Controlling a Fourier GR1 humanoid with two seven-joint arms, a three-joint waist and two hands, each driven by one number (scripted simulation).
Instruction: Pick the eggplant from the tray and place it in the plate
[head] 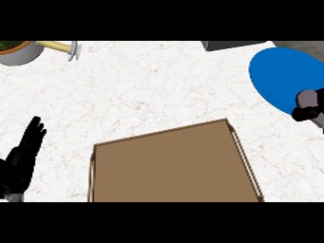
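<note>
Right hand (317, 108) at the counter's right edge, black fingers curled round the eggplant (306, 99), held over the lower right rim of the blue plate (287, 76). Eggplant mostly hidden by the fingers: only a pale, greyish-purple rounded end visible, poking out to the left of the grip. Long axis and pointing direction not readable with so little exposed; contact with the plate's surface cannot be told either.

Nearest the counter's front edge: brown tray (171, 166), flat wooden floor with a thin raised rim, slightly rotated, its far right corner towards the plate. Well apart from the plate.

Left hand (17, 163) at the front left of the counter, open, fingers straight and pointing up, resting, holding nothing.

Mid counter: white marbled counter (143, 85).

Far left corner: potted plant (11, 50) in a pale pot, with a yellow-handled tool (61, 47) lying just beside it. Far edge, right of centre: dark grey object (233, 45), cut off by the view.
</note>
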